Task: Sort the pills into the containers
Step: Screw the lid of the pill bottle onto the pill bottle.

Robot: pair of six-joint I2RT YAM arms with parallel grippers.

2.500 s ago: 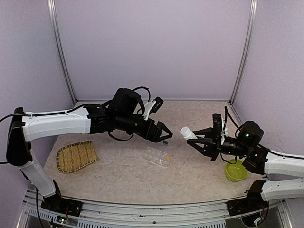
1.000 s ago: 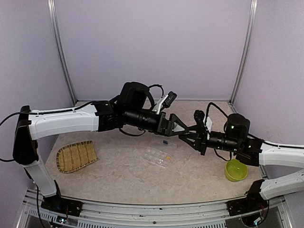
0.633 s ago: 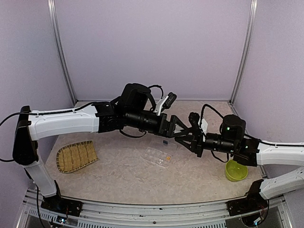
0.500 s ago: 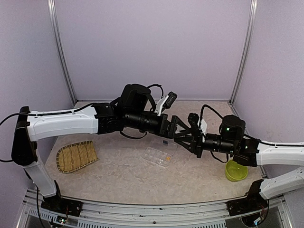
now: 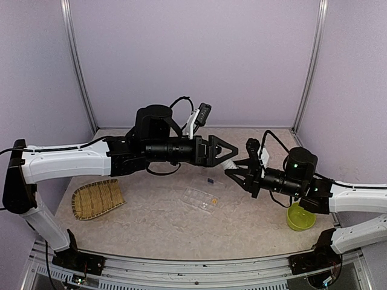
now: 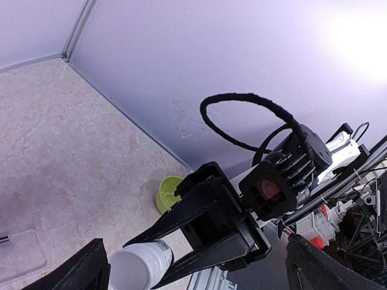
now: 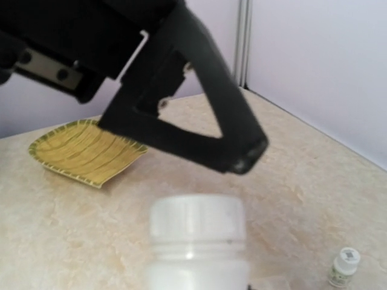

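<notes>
Far left on the pale stone-look counter (image 5: 151, 226): a flat woven yellow bamboo tray (image 5: 98, 198). Near the middle, flat on the counter: a compartmented clear plastic box (image 5: 202, 199), with tiny orange-yellow pills (image 5: 212, 200) in a compartment toward its right end. Above and just right of the box: the black left claw (image 5: 233, 151), spread wide, gripping nothing. Tip to tip with it: the black right claw (image 5: 233, 170), clamped on a white plastic bottle (image 6: 142, 266), held clear of the counter. Far right: a lime-green bowl (image 5: 300, 217).
</notes>
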